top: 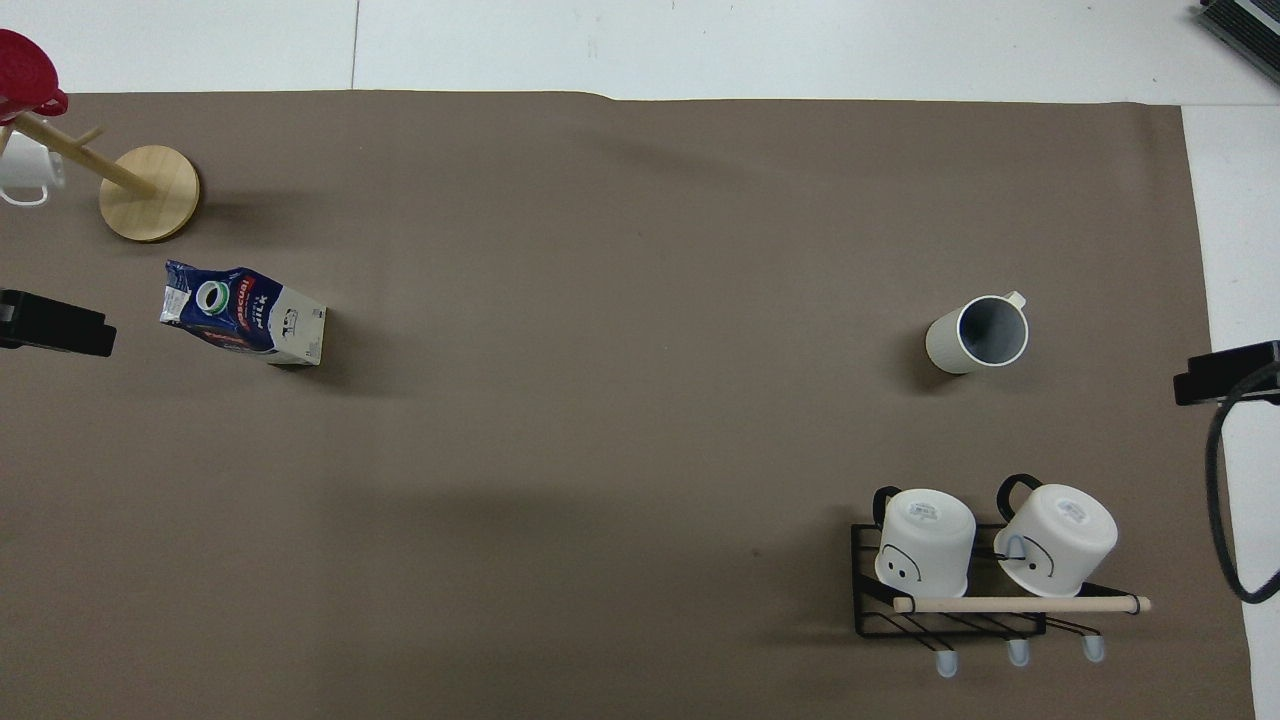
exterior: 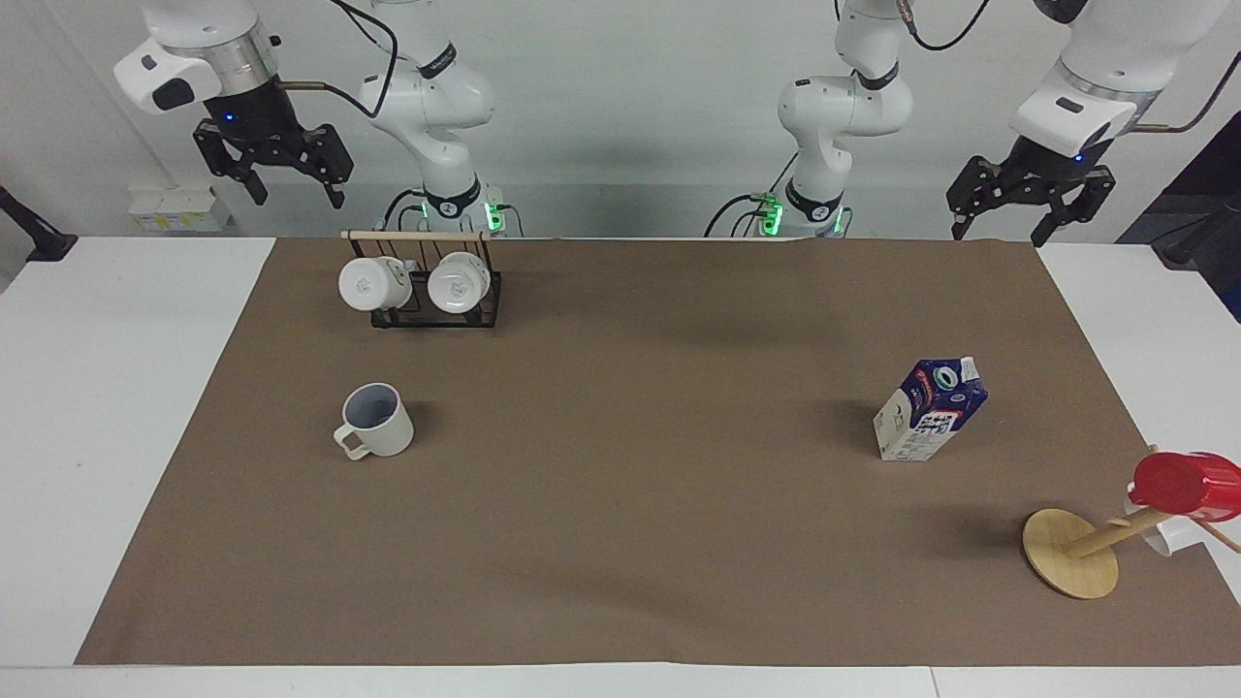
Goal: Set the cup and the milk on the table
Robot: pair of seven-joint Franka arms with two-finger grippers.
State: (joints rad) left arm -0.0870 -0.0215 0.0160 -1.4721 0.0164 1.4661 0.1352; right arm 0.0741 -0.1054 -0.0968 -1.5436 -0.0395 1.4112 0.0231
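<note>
Brown paper is covering the bench (exterior: pixel 58 407), where the cup (exterior: pixel 376 420) and the milk (exterior: pixel 929 411) are already being left upright toward opposite ends, so the left pincer (exterior: pixel 1030 199) and the right pincer (exterior: pixel 274 167) are being held raised, spread and empty.

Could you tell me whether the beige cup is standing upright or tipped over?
Upright: the cup rests on its base on the brown paper, its open mouth facing up and its pale grey inside visible.

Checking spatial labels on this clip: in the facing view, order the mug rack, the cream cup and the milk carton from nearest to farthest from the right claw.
From the right claw, raised and open at its own end of the table:
1. Mug rack, almost beneath it, close to the robots.
2. Cream cup, same end, farther from the robots than the rack.
3. Milk carton, toward the left arm's end.
</note>
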